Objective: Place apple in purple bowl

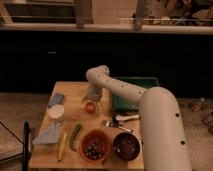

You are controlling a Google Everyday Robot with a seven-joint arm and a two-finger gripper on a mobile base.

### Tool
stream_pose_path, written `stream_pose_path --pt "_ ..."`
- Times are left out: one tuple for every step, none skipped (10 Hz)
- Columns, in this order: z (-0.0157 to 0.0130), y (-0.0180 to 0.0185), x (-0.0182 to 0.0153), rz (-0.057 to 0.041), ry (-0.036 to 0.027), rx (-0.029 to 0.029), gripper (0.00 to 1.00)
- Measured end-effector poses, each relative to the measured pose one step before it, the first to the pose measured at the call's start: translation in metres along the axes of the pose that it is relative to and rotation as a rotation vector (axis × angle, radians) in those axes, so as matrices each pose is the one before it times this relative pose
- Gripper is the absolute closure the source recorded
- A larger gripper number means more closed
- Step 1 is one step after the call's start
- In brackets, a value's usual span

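Note:
The apple [90, 107] is a small orange-red fruit lying on the wooden table [75, 90], near its middle. My gripper [93, 97] hangs straight down from the white arm, right above the apple and very close to it. I cannot tell if it touches the apple. The purple bowl [126, 146] is dark and glossy. It stands at the table's front right, well in front of and to the right of the apple.
An orange bowl [95, 146] with dark berries stands left of the purple bowl. A green tray [136, 90] is at the back right, and metal utensils [119, 120] lie before it. A banana [62, 145], a green vegetable [75, 136], a cloth [47, 134], a white cup [56, 112] and a blue sponge [56, 99] are on the left.

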Motion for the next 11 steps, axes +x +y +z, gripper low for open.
stream_pose_path --pt "0.00102 0.00059 0.00035 -0.00008 -0.00099 -0.00055 0.33" --pt "0.00038 0.00028 0.00042 0.00014 -0.00157 0.00358 0.43" --pt "0.00066 0.00081 0.00106 0.00063 -0.00134 0.00240 0.51" --pt "0.00043 0.00058 0.00097 0.00032 -0.00197 0.00223 0.61" --pt "0.00068 0.00006 0.00099 -0.00056 -0.00157 0.00059 0.73" --pt "0.00044 -0.00003 0.00016 -0.00113 -0.00155 -0.00238 0.81" --pt "0.00027 -0.00036 -0.00048 -0.00404 -0.00098 -0.00611 0.92" --pt "0.00013 0.00001 -0.00088 -0.00425 0.00045 -0.00637 0.99" --pt "-0.00082 0.00030 -0.00052 -0.00285 0.00233 -0.00320 1.00" --pt "-0.00073 0.00078 -0.00078 -0.00351 0.00275 -0.00292 1.00" --pt "-0.00193 0.00119 -0.00194 -0.00421 0.00365 -0.00207 1.00"
